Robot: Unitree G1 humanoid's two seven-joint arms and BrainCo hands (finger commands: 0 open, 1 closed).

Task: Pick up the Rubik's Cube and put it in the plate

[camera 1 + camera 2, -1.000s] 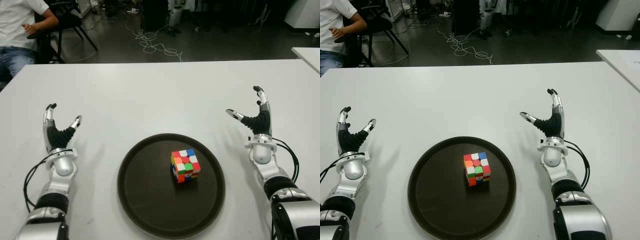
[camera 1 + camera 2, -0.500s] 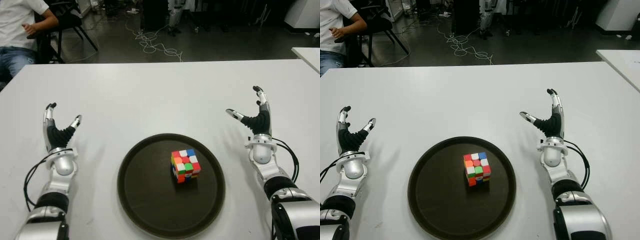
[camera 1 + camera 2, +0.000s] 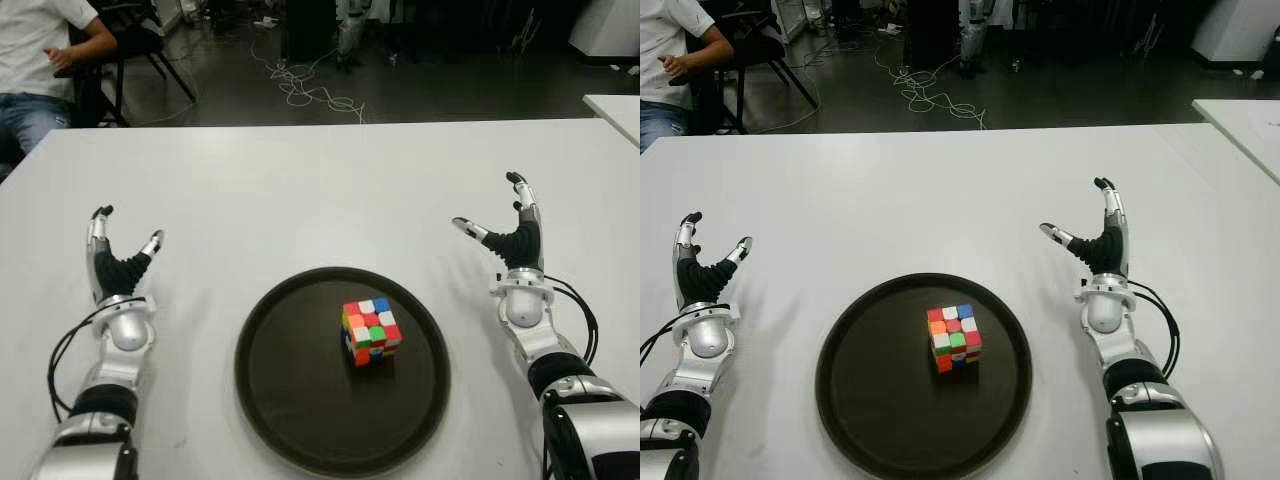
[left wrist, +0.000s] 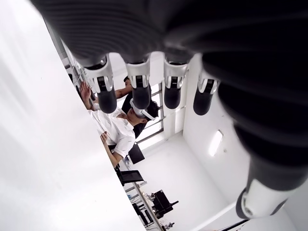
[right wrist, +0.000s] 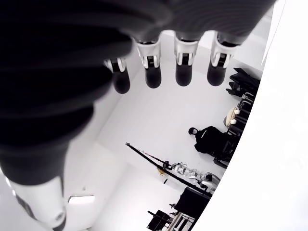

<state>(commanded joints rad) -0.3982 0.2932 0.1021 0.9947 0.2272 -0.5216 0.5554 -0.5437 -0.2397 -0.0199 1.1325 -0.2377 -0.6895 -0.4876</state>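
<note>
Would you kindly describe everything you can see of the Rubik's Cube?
The Rubik's Cube is a three-by-three puzzle, scrambled, with red, white, blue, green, orange and yellow squares showing. It looks like glossy plastic. It sits flat, turned nearly square-on to the camera, slightly right of the middle of the round dark plate on the white table. Only the plate touches it; neither robot hand is near.

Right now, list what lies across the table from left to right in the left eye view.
left hand, open → plate → Rubik's Cube, sitting in the plate → right hand, open.
</note>
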